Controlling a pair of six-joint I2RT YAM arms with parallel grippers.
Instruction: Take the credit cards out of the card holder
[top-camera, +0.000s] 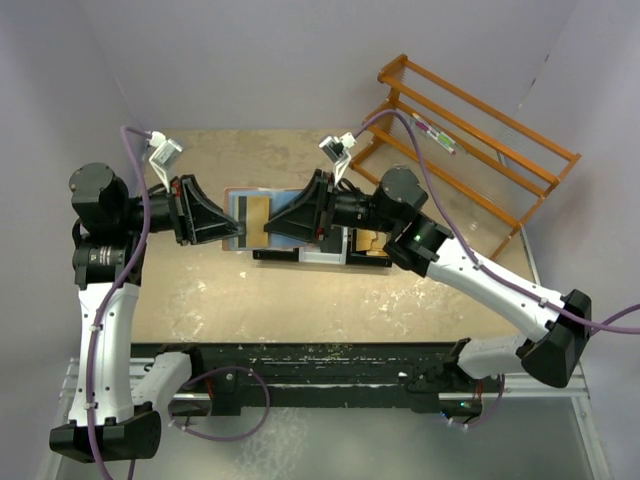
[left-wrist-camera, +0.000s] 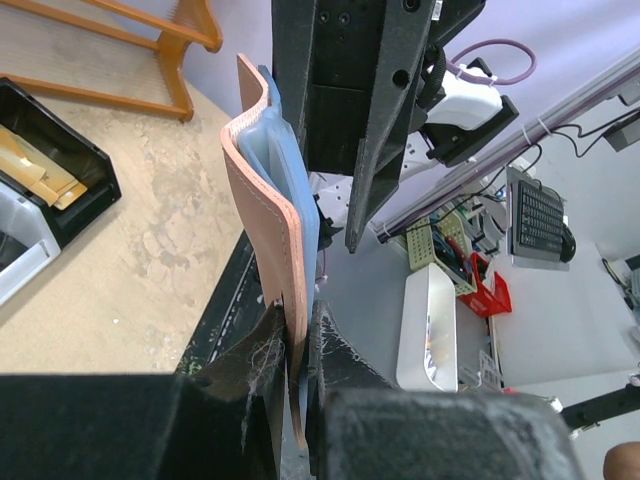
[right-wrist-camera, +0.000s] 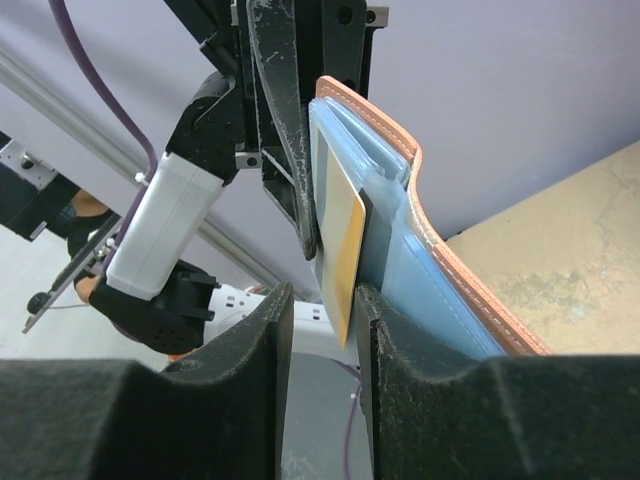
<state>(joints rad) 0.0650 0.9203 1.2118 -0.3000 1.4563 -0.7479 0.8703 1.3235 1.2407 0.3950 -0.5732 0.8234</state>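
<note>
Left claw (top-camera: 238, 232): clamped tight on one edge of the card holder (top-camera: 248, 210), which is held flat.
Card holder: between the two claws, blue lining facing up.
Credit card (right-wrist-camera: 345, 240): orange-faced, sticking out of a blue pocket.
Right claw (top-camera: 268, 230): jaws narrow around the card's end, with a slight gap on one side; cannot tell if the grip is firm.
Obstruction: each claw fills part of the other's wrist view.
Surroundings: black tray (top-camera: 278, 256) with tan papers (top-camera: 370, 240) just beside; wooden rack (top-camera: 490, 108) at far right.

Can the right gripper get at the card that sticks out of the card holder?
Likely yes: the card lies between the fingers of the open right gripper, unblocked, while the left gripper clamps the card holder.
</note>
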